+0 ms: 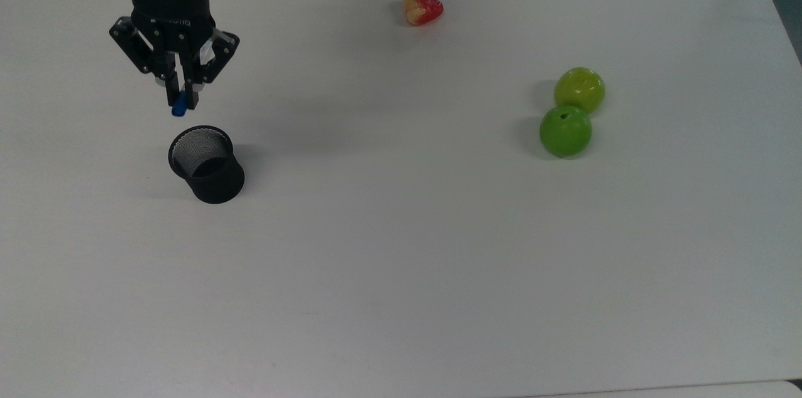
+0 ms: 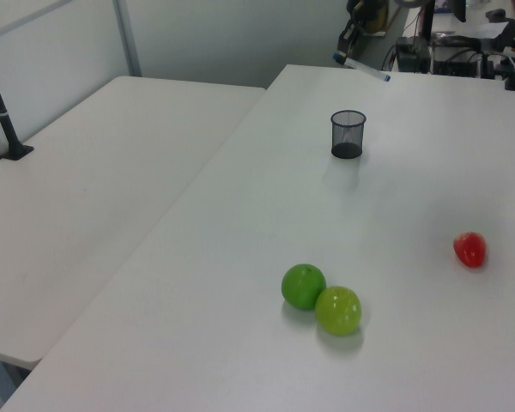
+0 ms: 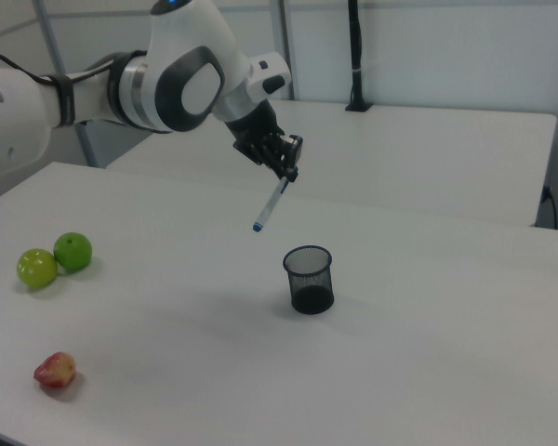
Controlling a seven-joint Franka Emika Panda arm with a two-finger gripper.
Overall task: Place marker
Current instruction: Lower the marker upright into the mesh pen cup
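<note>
Overhead, in the top view, the gripper point(image 1: 182, 99) hung over the white table point(image 1: 401, 272) with its two fingers pinched on the marker point(image 1: 179, 109), whose blue end poked out below them. A black mesh cup point(image 1: 207, 163) stood upright on the table just at five o'clock from that blue end, apart from it. A red and yellow fruit point(image 1: 423, 8) lay far off toward two o'clock from the cup, and two green apples point(image 1: 571, 112) sat touching each other well away at three o'clock. In the left view, the marker point(image 2: 361, 68) was held in the air, tilted, at twelve o'clock from the cup point(image 2: 348, 134), with the gripper point(image 2: 347, 39) at its upper end. The apples point(image 2: 321, 298) sat together at six o'clock from the cup and the red fruit point(image 2: 469, 249) at four o'clock. In the right view, the gripper point(image 3: 285, 169) clamped the top of the marker point(image 3: 270, 206), which slanted down toward seven o'clock, its blue tip in the air at eleven o'clock from the cup point(image 3: 309, 279) and clear of the rim. The apples point(image 3: 55, 259) lay at nine o'clock from the cup, the red fruit point(image 3: 55, 370) at eight o'clock.
</note>
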